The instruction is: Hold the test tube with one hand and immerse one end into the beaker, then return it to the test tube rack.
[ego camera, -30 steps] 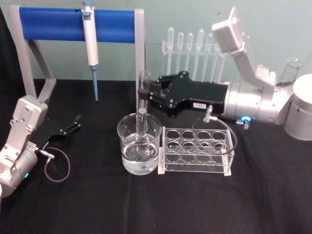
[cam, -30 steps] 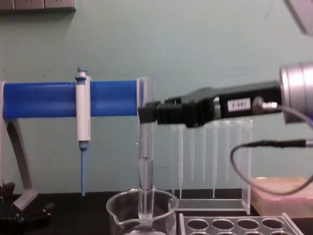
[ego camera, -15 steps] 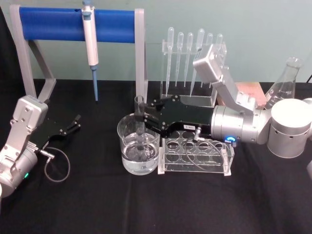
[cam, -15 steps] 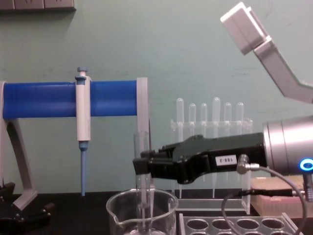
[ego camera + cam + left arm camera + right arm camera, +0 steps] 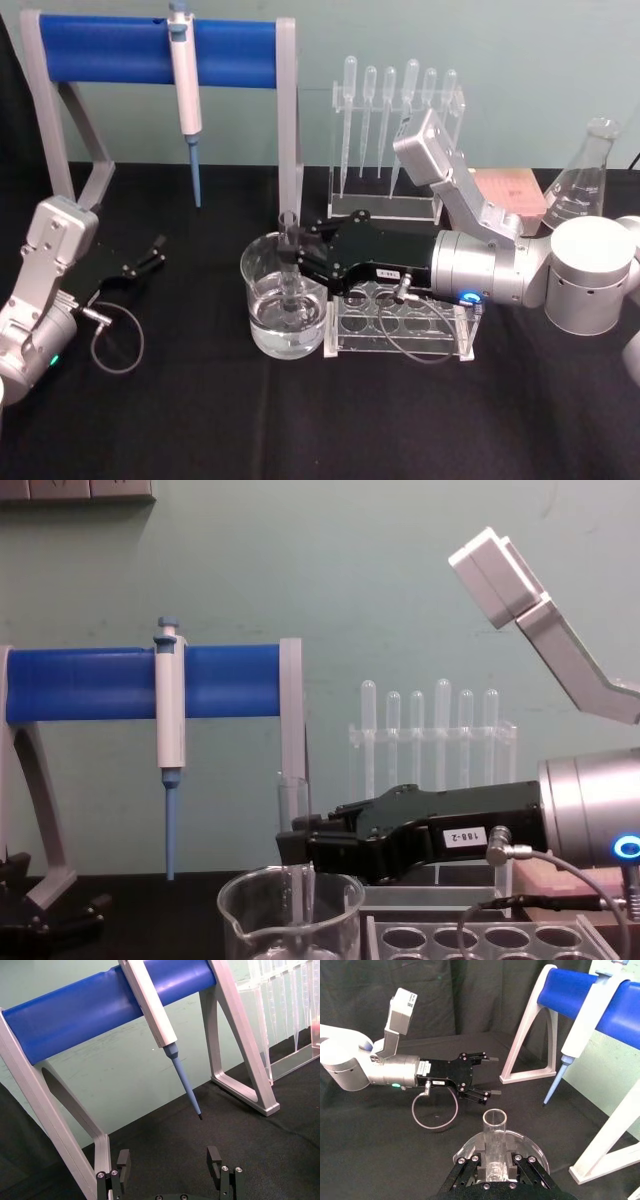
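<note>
The clear test tube [image 5: 290, 285] stands upright inside the wide glass beaker [image 5: 262, 312], its lower end in the water. My right gripper [image 5: 294, 252] reaches in from the right, just above the beaker's rim, and is shut on the tube's upper part. In the chest view the tube's rim [image 5: 291, 798] sticks up above the right gripper [image 5: 300, 846], over the beaker [image 5: 250, 912]. The right wrist view looks down at the tube [image 5: 494, 1136] clamped between the fingers, with the beaker [image 5: 532, 1146] beneath. My left gripper [image 5: 155, 251] rests open at the table's left.
A clear rack with round holes [image 5: 402, 322] stands right beside the beaker, under my right arm. Behind are a blue-barred stand [image 5: 150, 50] holding a white-and-blue pipettor [image 5: 185, 85], a pipette rack [image 5: 395, 125] and a flask [image 5: 585, 175]. The left wrist view shows the pipettor [image 5: 150, 1007].
My right gripper has come down with the test tube, lowering it deeper into the beaker. The left arm has not moved.
</note>
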You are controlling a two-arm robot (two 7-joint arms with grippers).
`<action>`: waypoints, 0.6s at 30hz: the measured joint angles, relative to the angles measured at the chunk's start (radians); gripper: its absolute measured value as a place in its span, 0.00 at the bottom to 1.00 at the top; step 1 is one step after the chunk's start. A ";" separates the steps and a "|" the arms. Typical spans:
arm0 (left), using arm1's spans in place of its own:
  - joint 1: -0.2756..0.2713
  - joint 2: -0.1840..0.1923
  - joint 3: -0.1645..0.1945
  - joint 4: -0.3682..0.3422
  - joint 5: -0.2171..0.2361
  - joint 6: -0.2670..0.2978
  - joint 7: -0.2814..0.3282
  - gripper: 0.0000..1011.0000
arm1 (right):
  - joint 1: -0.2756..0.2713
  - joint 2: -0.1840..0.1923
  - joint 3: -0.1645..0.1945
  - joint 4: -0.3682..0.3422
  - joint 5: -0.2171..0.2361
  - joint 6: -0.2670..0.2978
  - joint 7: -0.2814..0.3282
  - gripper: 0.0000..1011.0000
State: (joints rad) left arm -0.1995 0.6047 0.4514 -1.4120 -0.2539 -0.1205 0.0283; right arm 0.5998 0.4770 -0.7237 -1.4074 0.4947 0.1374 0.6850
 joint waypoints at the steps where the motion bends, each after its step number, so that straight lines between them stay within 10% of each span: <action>1: 0.000 0.000 0.000 0.000 0.000 0.000 0.000 0.99 | -0.001 0.000 0.002 0.000 -0.001 0.000 0.000 0.22; 18: 0.000 0.000 0.000 0.000 0.000 0.000 0.000 0.99 | -0.007 -0.001 0.010 -0.005 -0.005 -0.001 0.000 0.22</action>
State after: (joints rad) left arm -0.1995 0.6047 0.4514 -1.4120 -0.2539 -0.1205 0.0283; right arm 0.5927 0.4761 -0.7141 -1.4120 0.4892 0.1360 0.6847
